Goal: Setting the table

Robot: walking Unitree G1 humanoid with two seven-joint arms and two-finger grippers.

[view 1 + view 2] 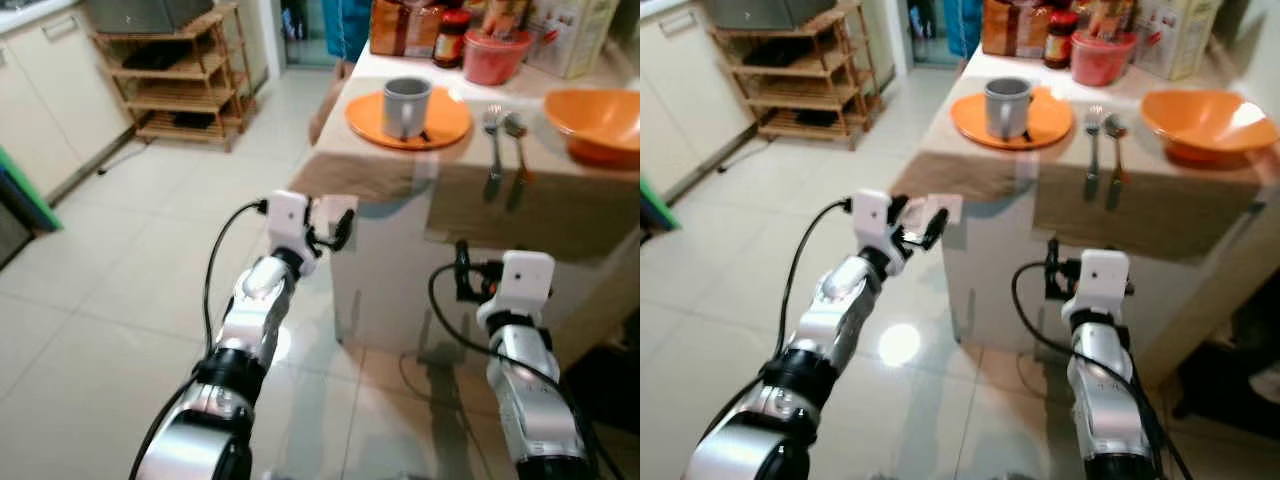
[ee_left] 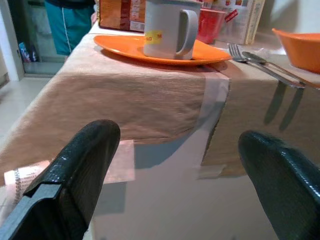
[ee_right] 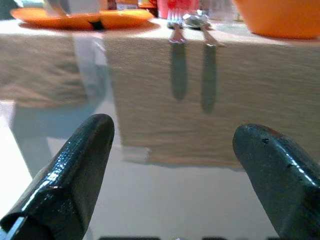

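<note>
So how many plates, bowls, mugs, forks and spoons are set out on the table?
Plate: 1
Bowl: 1
Mug: 1
Fork: 1
Spoon: 1
Total: 5

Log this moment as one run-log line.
left gripper: open, empty, at table-top height | right gripper: open, empty | mug: on orange plate | fork, spoon: beside orange bowl

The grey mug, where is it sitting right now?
The grey mug stands on the orange plate on the table's left part, left of the fork and spoon.
</note>
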